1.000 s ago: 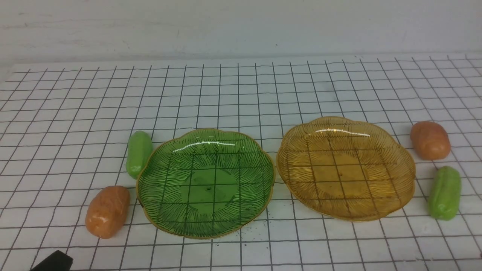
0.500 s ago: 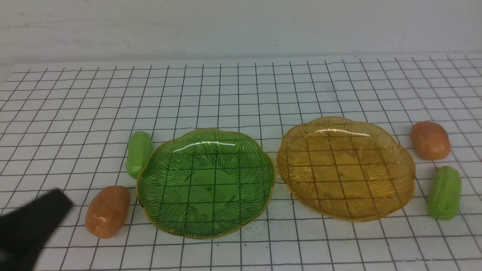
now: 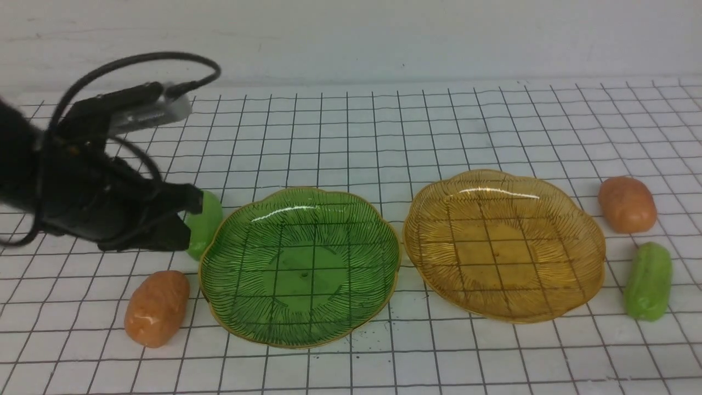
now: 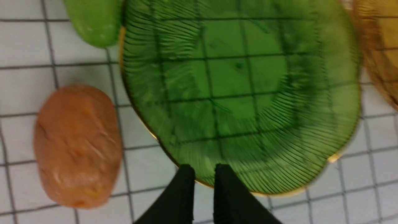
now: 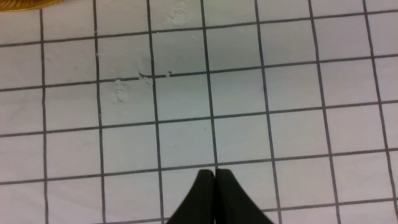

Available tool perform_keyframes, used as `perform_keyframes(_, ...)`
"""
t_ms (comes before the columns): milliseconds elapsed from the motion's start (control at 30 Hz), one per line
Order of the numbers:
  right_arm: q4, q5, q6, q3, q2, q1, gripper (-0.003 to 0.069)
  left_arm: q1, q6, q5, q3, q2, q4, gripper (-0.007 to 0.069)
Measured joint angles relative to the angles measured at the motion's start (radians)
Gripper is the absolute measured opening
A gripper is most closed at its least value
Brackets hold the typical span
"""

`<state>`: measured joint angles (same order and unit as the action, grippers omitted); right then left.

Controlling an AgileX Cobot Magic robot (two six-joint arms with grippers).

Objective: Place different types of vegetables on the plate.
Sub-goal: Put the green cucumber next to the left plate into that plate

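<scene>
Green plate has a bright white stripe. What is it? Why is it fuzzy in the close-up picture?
Front view: the stripe on the green plate is light glare on its glossy far side; the amber plate has one too. Left wrist view: the plate's ridges look smeared, probably motion blur. Right wrist view: grid lines are sharp.

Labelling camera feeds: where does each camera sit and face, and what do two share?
Front: between the robot's arms, facing forward over the gridded table, green plate and amber plate; left arm shows.
Left wrist: on the left arm, looking down on the green plate; left hand tips show, slightly parted.
Right wrist: looking down on the gridded table; right hand shows, shut.
Shared: front and left wrist both show the orange potato beside the green plate.
</scene>
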<state>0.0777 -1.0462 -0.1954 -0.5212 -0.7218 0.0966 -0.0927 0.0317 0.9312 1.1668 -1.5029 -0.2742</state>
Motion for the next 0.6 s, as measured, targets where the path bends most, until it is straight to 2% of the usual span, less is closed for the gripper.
perform_keyframes(67,-0.001,-0.002,0.001,-0.001,0.0,0.0,-0.0014,0.0,-0.052,0.064,0.132,-0.158,0.071,0.0188)
perform_keyframes(233,-0.001,-0.003,0.01,-0.001,0.0,0.0,-0.0014,0.0,-0.073,0.21,0.383,-0.416,0.166,0.0321)
perform_keyframes(400,-0.001,-0.003,0.013,-0.001,0.0,0.0,-0.0014,0.0,-0.104,0.272,0.561,-0.511,0.241,0.0353)
perform_keyframes(600,-0.001,0.015,0.016,-0.001,0.0,0.0,-0.0014,0.0,-0.145,0.201,0.606,-0.561,0.265,0.0358)
